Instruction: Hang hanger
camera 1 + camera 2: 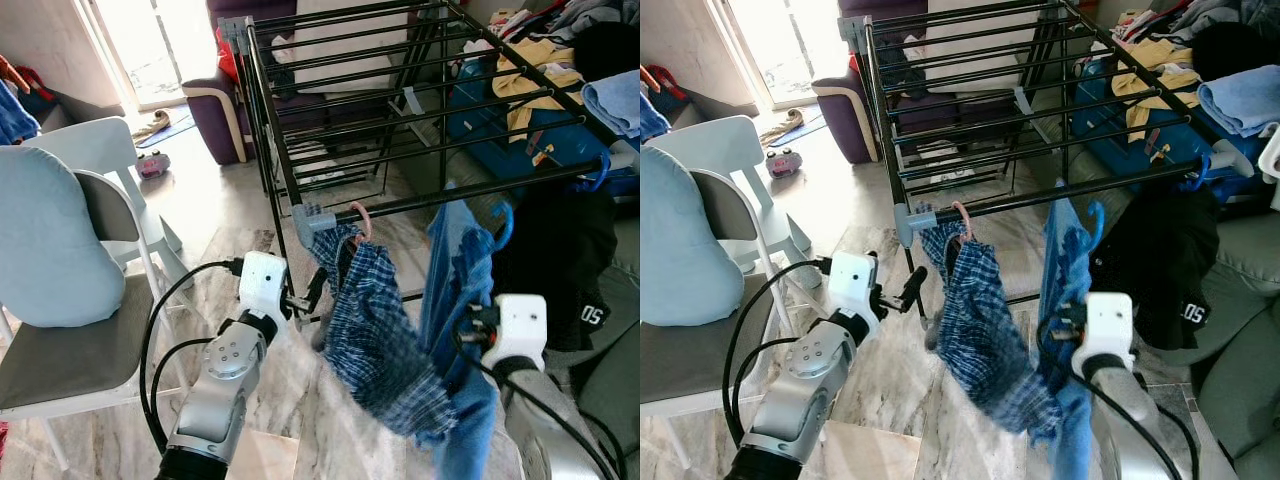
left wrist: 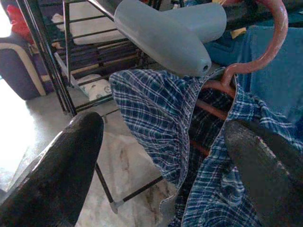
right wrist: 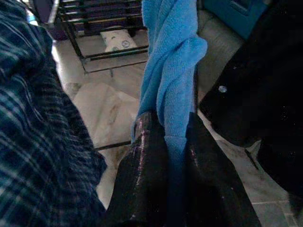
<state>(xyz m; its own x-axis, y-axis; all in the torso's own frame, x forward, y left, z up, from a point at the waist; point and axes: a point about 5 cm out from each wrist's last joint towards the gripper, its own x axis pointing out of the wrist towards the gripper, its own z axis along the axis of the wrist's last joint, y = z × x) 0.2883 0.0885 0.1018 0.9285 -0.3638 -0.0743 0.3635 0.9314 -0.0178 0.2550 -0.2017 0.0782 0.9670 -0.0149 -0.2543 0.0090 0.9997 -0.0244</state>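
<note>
i'm looking down at a pale marble-patterned floor (image 1: 300,420) in a bright living room, daylight coming through a glass door at the far left. a black metal drying rack (image 1: 400,110) fills the middle, its rails running from my left to my right. a white chair (image 1: 100,330) with a light blue cushion (image 1: 50,250) stands at my left, a purple sofa (image 1: 225,110) sits behind the rack, and loose clothes are heaped at the far right.

the pink hanger (image 2: 265,52) is on the rack's nearest rail, beside the grey corner joint (image 2: 165,35). its hook curls up over the rail and its neck drops straight down, so the hanger hangs upright. a blue plaid shirt (image 1: 375,340) is draped on it and trails down toward me; the shoulder bar is hidden in the cloth, so i can't tell which way it runs.

my left gripper (image 1: 308,295) sits just beside the plaid shirt below the hook, fingers (image 2: 61,175) spread wide apart with nothing between them. my right gripper (image 3: 175,142) is pinched onto a blue garment (image 1: 455,290) not yet hung on the same rail, next to a black garment (image 1: 560,270).
</note>
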